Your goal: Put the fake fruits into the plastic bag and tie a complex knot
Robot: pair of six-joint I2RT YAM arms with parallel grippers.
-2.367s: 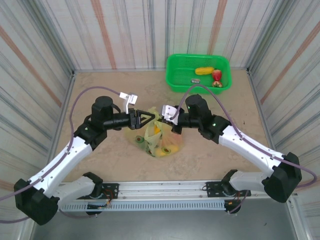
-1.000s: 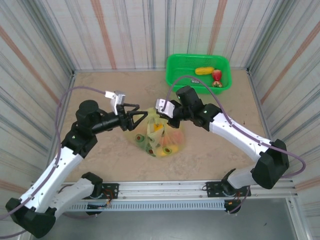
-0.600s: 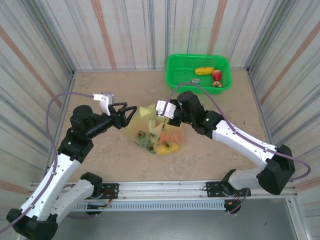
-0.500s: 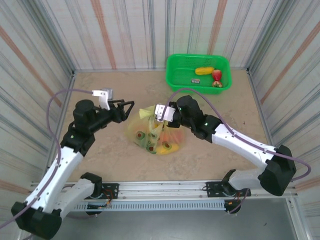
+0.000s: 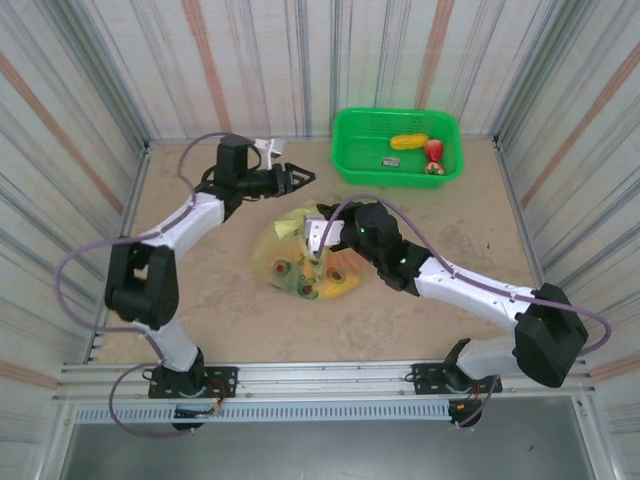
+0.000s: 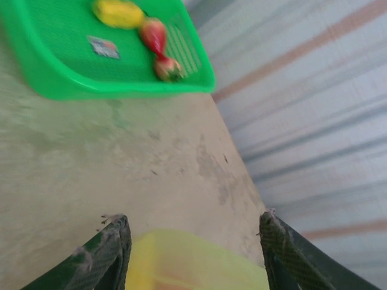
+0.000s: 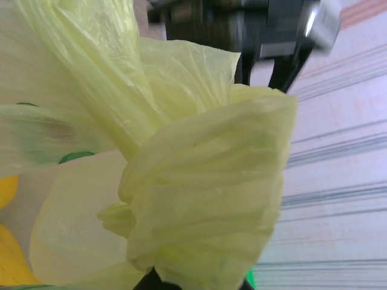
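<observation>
1. Bag (image 5: 285,262): thin translucent yellow-green plastic with green round prints. It lies slumped, top gathered, well apart from the basket (image 5: 350,165).
2. Knot (image 7: 199,205): a crumpled bunch of handle strips at the bag's top (tightness cannot be told).
3. Fruits (image 5: 335,277): several inside the bag, showing through as yellow, orange and green. A yellow one (image 5: 408,141) and a red one (image 5: 434,150) lie in the basket.

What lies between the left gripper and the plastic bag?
Only bare tabletop separates the left gripper from the plastic bag, in the top external view.
</observation>
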